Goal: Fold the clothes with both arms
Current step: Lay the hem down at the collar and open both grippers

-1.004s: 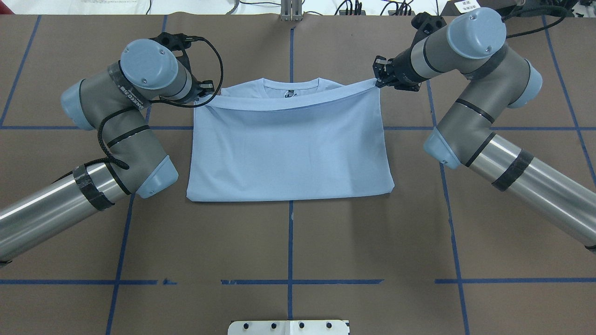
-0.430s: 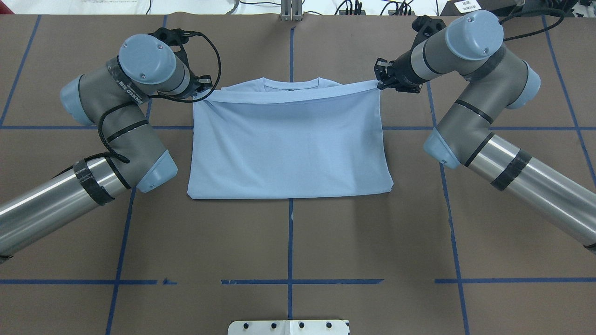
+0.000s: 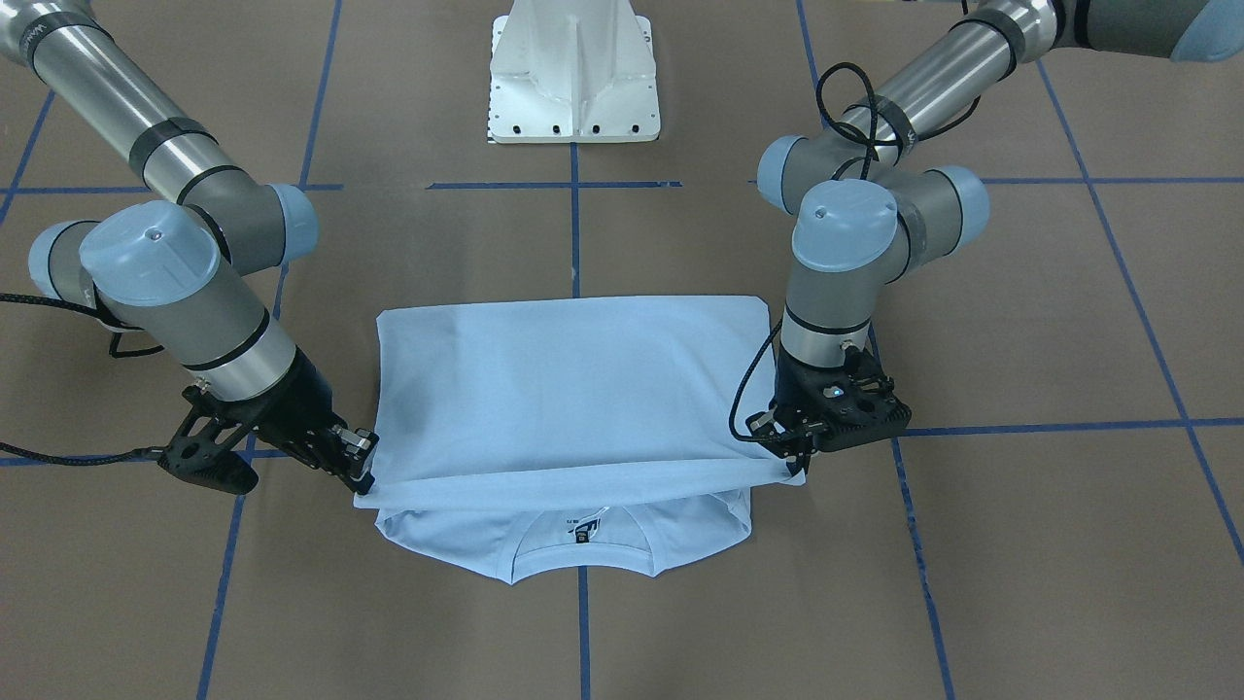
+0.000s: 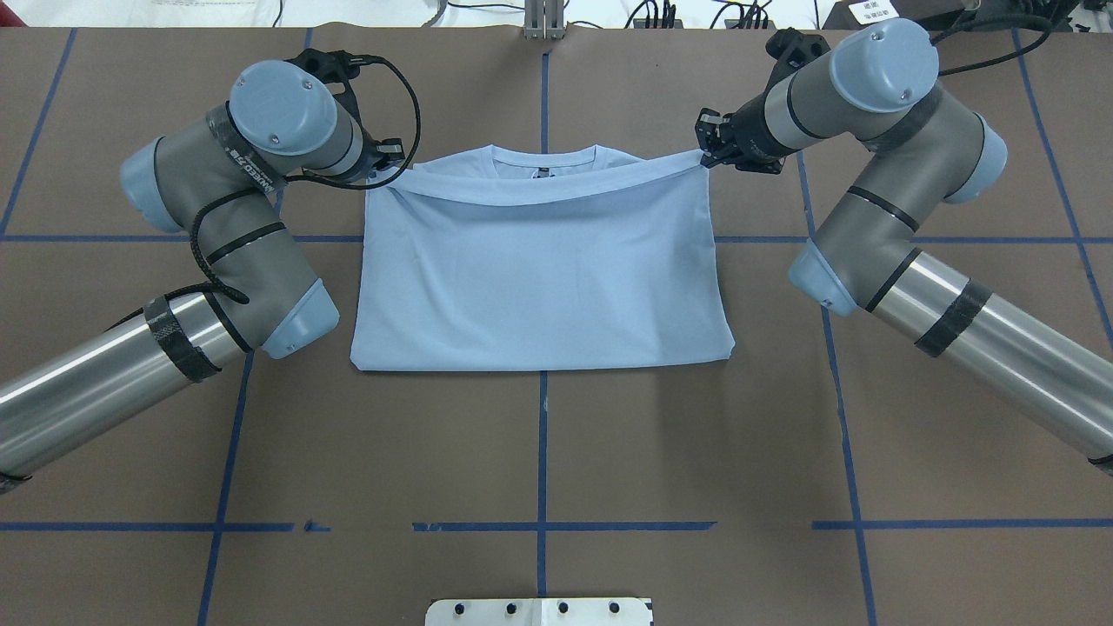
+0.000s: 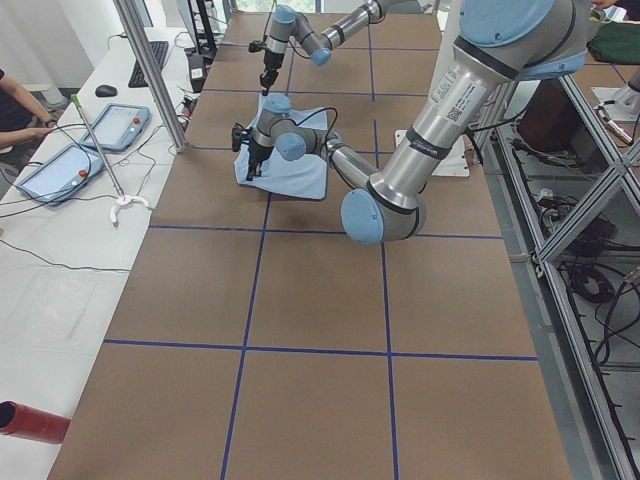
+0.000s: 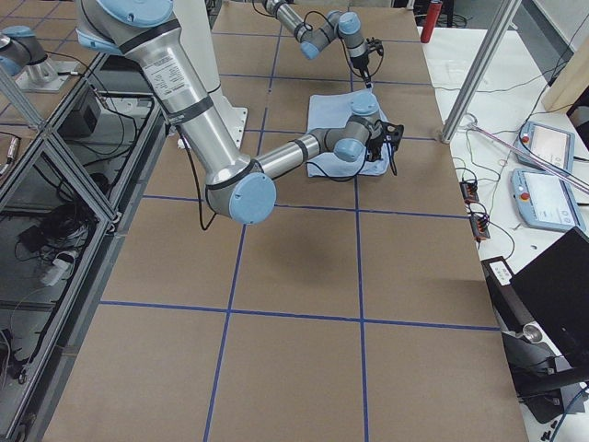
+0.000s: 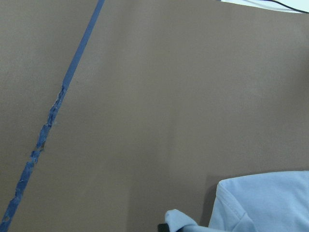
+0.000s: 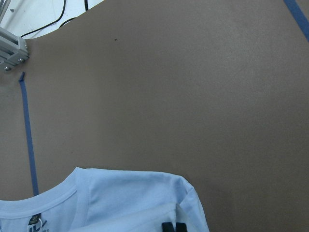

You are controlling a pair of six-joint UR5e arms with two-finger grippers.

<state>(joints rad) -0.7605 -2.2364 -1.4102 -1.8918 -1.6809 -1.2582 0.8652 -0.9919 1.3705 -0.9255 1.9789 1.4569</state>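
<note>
The light blue T-shirt (image 4: 539, 278) lies folded on the brown table, collar at the far side. Its neck label (image 3: 583, 530) shows beyond the doubled layer. My left gripper (image 4: 389, 165) is shut on the left corner of the upper layer's edge, and my right gripper (image 4: 709, 152) is shut on the right corner. Both hold that edge a little above the collar, sagging in the middle. In the front-facing view the left gripper (image 3: 792, 465) is on the right and the right gripper (image 3: 362, 476) on the left. The palm print is hidden.
The white pedestal base (image 3: 573, 87) stands at the robot's side of the table. Blue tape lines (image 4: 541, 452) cross the brown cover. An aluminium post (image 4: 543, 17) stands at the far edge. Tablets (image 5: 70, 165) lie on a side bench.
The left arm has shifted slightly to the right. The held edge, taut a moment ago, has slackened and sags in the middle, so the neck label shows again. The right gripper has barely moved.
</note>
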